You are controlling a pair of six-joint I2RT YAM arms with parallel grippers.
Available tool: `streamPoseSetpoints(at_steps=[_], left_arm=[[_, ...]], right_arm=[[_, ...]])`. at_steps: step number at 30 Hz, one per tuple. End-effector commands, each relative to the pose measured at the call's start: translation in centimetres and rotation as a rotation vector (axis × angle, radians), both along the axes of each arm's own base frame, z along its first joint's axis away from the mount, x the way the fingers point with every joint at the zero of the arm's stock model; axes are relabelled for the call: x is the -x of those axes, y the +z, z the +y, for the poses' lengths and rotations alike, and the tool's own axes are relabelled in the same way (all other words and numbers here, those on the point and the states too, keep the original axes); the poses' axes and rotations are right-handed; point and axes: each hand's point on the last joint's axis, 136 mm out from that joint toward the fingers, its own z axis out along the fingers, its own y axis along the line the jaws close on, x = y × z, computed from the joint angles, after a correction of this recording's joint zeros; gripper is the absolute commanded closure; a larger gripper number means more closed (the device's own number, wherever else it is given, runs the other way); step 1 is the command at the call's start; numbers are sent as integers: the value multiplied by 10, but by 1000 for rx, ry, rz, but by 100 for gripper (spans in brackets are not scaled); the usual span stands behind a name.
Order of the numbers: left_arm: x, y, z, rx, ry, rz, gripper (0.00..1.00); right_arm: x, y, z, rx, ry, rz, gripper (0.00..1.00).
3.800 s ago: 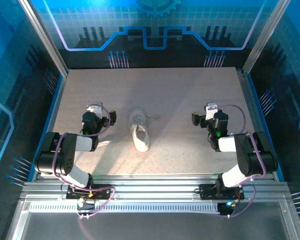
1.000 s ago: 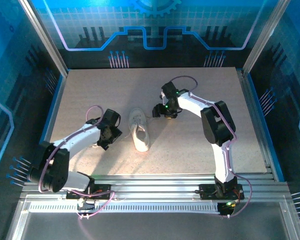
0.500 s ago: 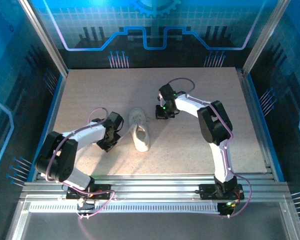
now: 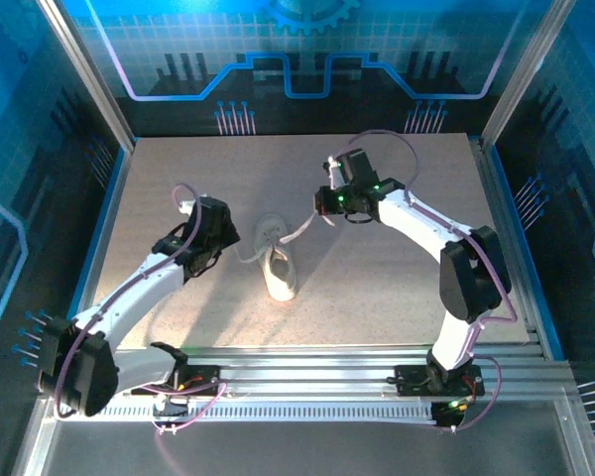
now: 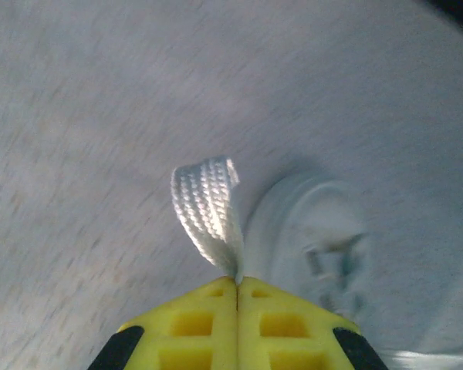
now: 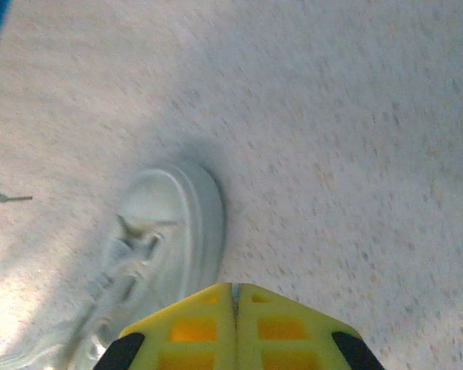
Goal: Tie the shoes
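Observation:
The small white shoe (image 4: pixel 277 263) lies mid-table with its toe pointing away from the arm bases. My left gripper (image 4: pixel 222 247) hovers just left of it, shut on a white lace (image 5: pixel 208 210) whose end loops up from the yellow fingertips (image 5: pixel 237 279). The blurred shoe (image 5: pixel 316 243) lies beyond them. My right gripper (image 4: pixel 324 210) hangs up and to the right of the toe, shut, and the other lace (image 4: pixel 302 234) stretches from the shoe up to it. In the right wrist view the fingertips (image 6: pixel 234 285) meet to the right of the shoe, with a pale sliver between them.
The speckled tabletop (image 4: pixel 397 288) stretches wide on all sides of the shoe. Blue enclosure walls (image 4: pixel 109 188) ring the table. A thin lace tip (image 6: pixel 8 198) shows at the left edge of the right wrist view.
Both grippers have shut on lace ends beside the shoe and lifted them. The laces now stretch out from the shoe.

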Motion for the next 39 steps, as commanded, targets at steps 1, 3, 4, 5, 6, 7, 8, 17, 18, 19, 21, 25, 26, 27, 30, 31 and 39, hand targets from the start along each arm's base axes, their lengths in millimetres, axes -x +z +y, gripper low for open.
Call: streamPoseSetpoints(at_steps=[1, 3, 4, 5, 6, 7, 8, 17, 18, 19, 21, 25, 26, 27, 30, 31, 39], left_arm=[[-24, 61, -31, -152, -307, -273, 100], [-22, 81, -61, -185, -527, -405, 100], [-19, 89, -75, -197, -632, -464, 100], [-14, 97, -90, -206, -743, -524, 100], [-11, 102, -101, -218, -832, -564, 100], [-8, 106, -110, -216, -914, -584, 100], [-2, 108, -122, -205, -1020, -595, 100], [18, 93, -158, -30, -1426, -385, 100], [19, 88, -159, -13, -1442, -350, 100], [19, 84, -160, 5, -1452, -325, 100], [17, 72, -161, 24, -1457, -272, 100], [3, 48, -158, -8, -1425, -196, 100], [-1, 43, -156, -24, -1415, -179, 100], [-6, 38, -155, -39, -1400, -162, 100], [-20, 24, -149, -84, -1352, -110, 100], [-23, 21, -147, -89, -1345, -97, 100], [-51, -2, -134, -113, -1210, -14, 100]], right_arm=[[-5, 33, 30, -58, 137, -118, 100], [-7, 44, 44, -104, 197, -128, 100], [-8, 48, 49, -120, 220, -128, 100], [-9, 53, 54, -133, 243, -132, 100], [-10, 57, 58, -144, 267, -136, 100], [-11, 60, 61, -152, 282, -140, 100], [-13, 64, 63, -159, 291, -141, 100], [-24, 68, 62, -186, 306, -131, 100], [-25, 67, 61, -182, 306, -131, 100], [-25, 66, 61, -179, 309, -131, 100], [-22, 67, 62, -187, 329, -132, 100], [-16, 69, 66, -201, 371, -139, 100], [-13, 69, 67, -203, 379, -139, 100], [-12, 67, 67, -201, 383, -139, 100], [-7, 63, 67, -200, 390, -135, 100], [-6, 61, 67, -202, 394, -134, 100], [6, 49, 72, -227, 399, -125, 100]])
